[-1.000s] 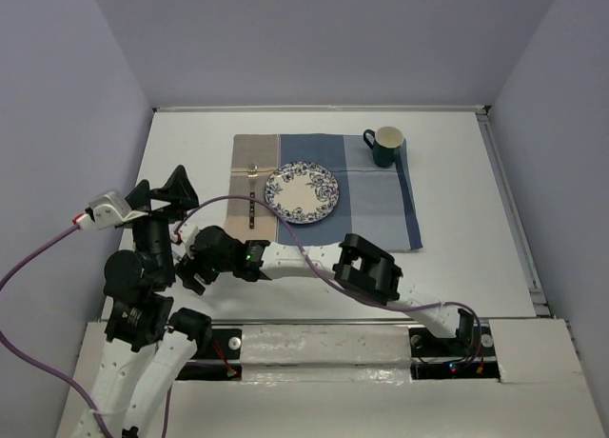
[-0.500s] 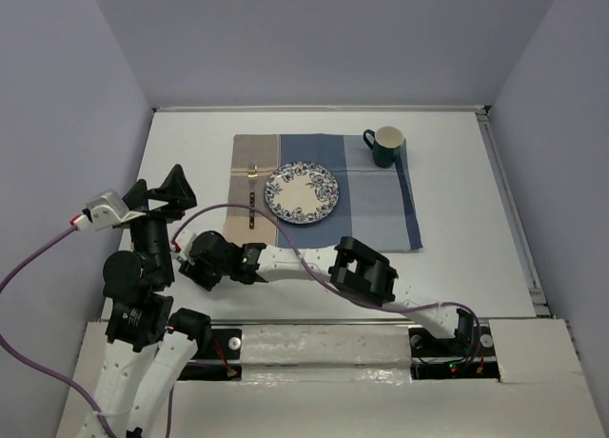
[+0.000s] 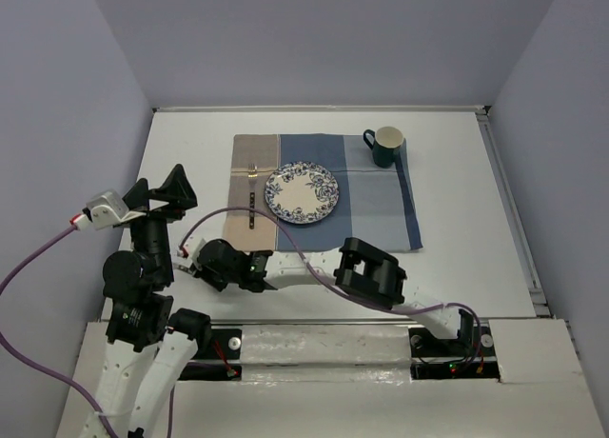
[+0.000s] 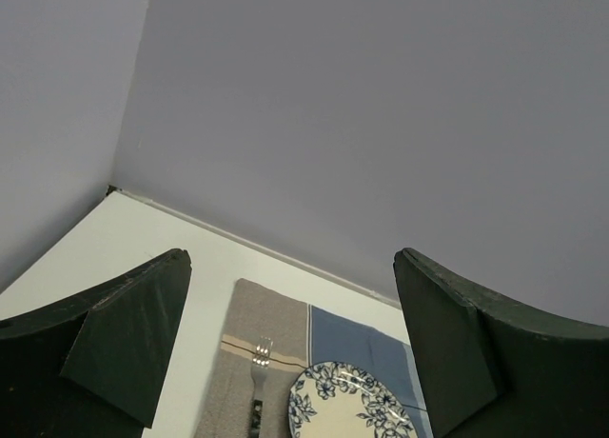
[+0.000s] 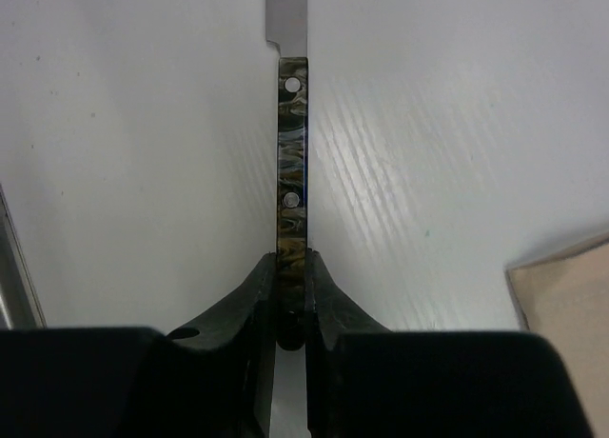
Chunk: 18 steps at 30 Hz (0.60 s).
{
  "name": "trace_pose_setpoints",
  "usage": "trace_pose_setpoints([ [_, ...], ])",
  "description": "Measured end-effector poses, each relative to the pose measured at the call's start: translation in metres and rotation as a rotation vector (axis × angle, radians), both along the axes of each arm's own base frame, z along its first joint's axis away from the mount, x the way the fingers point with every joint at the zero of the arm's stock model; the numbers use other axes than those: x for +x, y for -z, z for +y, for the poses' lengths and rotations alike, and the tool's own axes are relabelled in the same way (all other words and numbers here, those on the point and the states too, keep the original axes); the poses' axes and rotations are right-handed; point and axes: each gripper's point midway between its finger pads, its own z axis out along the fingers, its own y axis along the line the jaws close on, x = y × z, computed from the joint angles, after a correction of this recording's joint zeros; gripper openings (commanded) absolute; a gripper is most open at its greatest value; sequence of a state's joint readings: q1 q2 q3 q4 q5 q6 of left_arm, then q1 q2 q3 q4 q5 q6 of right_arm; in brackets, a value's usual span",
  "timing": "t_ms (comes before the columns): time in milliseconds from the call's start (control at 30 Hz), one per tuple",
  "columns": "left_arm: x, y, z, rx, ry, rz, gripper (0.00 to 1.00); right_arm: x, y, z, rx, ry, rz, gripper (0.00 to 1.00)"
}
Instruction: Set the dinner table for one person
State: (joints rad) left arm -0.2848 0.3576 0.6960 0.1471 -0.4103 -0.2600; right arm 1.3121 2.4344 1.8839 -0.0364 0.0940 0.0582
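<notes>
My right gripper (image 5: 292, 267) is shut on the butt end of a knife (image 5: 293, 143) with a marbled, riveted handle. The knife lies flat on the white dinner table (image 3: 457, 219), its blade running out of the top of the right wrist view. From above, the right gripper (image 3: 195, 262) reaches across to the near left, just off the placemat's (image 3: 324, 186) near-left corner, and hides the knife. On the mat lie a floral plate (image 3: 303, 192), a fork (image 3: 251, 195) to its left and a dark green mug (image 3: 385, 146) at the far right. My left gripper (image 3: 157, 195) hangs open and empty, above the table.
The left arm stands close beside the right gripper, with a purple cable looping back over the right arm. A tan corner of the placemat (image 5: 566, 295) shows to the knife's right. Grey walls ring the table. The left wrist view shows the fork (image 4: 257, 386) and plate (image 4: 352, 405).
The right jaws have closed onto the knife handle. The right wrist has shifted slightly to the right. The left arm has not moved.
</notes>
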Motion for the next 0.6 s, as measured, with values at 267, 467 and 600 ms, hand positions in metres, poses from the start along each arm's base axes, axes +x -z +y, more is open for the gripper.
trace_pose_setpoints([
  [267, -0.010, -0.007, 0.002, -0.005, 0.008, -0.036, 0.99, 0.035, -0.052, -0.065, 0.120, 0.205, 0.029, 0.00],
  [467, -0.014, -0.011, -0.003, -0.005, 0.040, -0.063, 0.99, 0.116, -0.162, -0.169, 0.429, 0.521, -0.027, 0.00],
  [600, -0.011, -0.005, -0.011, 0.004, 0.077, -0.050, 0.99, 0.154, -0.157, -0.254, 0.452, 0.750, -0.055, 0.00],
])
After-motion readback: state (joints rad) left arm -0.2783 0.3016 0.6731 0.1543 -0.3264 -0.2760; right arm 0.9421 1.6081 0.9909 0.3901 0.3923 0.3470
